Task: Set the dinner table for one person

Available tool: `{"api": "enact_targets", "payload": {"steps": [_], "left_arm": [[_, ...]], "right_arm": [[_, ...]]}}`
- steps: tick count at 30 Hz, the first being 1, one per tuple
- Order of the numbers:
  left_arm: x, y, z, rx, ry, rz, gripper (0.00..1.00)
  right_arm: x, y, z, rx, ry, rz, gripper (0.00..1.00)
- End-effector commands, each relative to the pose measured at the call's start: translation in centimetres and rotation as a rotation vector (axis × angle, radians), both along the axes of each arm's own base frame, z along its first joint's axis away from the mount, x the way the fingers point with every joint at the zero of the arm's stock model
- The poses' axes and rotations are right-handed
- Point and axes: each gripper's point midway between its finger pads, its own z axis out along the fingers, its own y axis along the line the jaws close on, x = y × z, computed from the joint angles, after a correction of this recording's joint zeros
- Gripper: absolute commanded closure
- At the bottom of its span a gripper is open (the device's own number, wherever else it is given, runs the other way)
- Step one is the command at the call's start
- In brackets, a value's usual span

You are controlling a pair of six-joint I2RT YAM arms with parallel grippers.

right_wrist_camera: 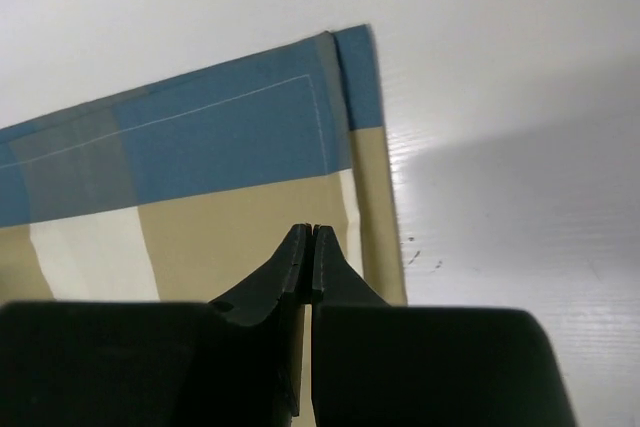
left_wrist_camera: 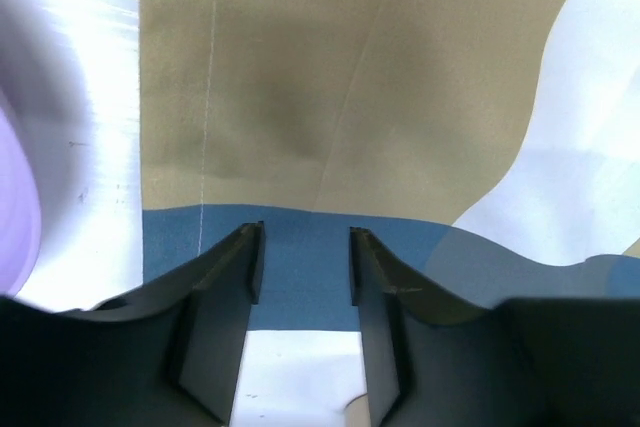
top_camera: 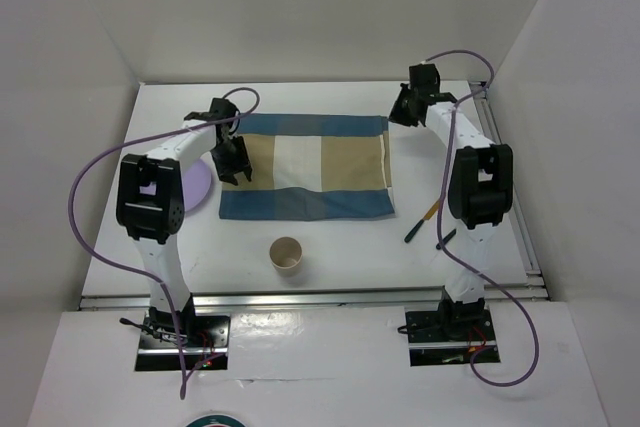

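Top external view: left gripper is down at the left edge of the striped mat; its jaw gap is too small to judge from here. Right gripper is at the mat's far right corner, its jaws not readable at this size. The mat lies flat near the middle of the dinner table. A purple plate sits just left of the mat, largely hidden under the left arm. A paper cup stands upright near the mat's front edge. An orange-handled utensil and a dark utensil lie right of the mat, the second partly covered by the right arm; their kinds cannot be told. Left wrist view: the fingers stand partly apart with nothing between them, over the mat's blue band. The plate is a blurred lilac patch cut off at the left edge. A pale wavy area at the right may be the white stripe or bare tabletop. Right wrist view: the fingertips are pressed together over a tan stripe near the mat's right hem. No cloth is pinched.
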Motion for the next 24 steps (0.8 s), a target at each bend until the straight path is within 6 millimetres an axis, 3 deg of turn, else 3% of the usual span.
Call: {"api": "enact_targets", "payload": {"steps": [1,5,8,9,10,11,15,17,19,24], "left_arm": [[0.8,0.9,3.1,0.024,-0.070,-0.002,0.43],[1.0,4.3,5.1,0.043,-0.100,0.080,0.37],[0.7,8.6,6.7,0.058,-0.135,0.207,0.35],[0.3,10.6,7.0,0.054,-0.138,0.280,0.34],[0.0,11.5,7.2,0.051,-0.146,0.317,0.29],[-0.9,12.4,7.4,0.056,-0.154,0.362,0.20],[-3.8,16.9,6.7,-0.018,-0.166,0.607,0.02],[-5.3,17.2,5.0,-0.072,-0.127,0.648,0.01],[-6.1,18.2,4.7,-0.101,-0.119,0.709,0.01],[-7.7,18.0,2.3,-0.146,-0.068,0.766,0.01]], "right_arm": [[0.3,-1.0,-0.4,0.014,-0.003,-0.022,1.00],[-0.5,1.1,-0.3,0.003,0.006,0.056,1.00],[-1.9,2.7,0.2,-0.005,0.020,0.095,0.80],[-2.5,3.3,0.2,-0.006,0.024,0.109,0.65],[-2.9,3.1,1.1,-0.010,0.004,0.102,0.58],[-4.0,3.4,0.2,-0.013,0.031,0.111,0.52],[-5.9,3.9,0.8,0.025,0.027,0.133,0.41],[-6.8,4.4,0.3,0.036,0.053,0.141,0.38],[-7.0,4.3,0.7,0.036,0.051,0.141,0.33],[-8.5,4.1,0.4,0.040,0.074,0.134,0.23]]}}
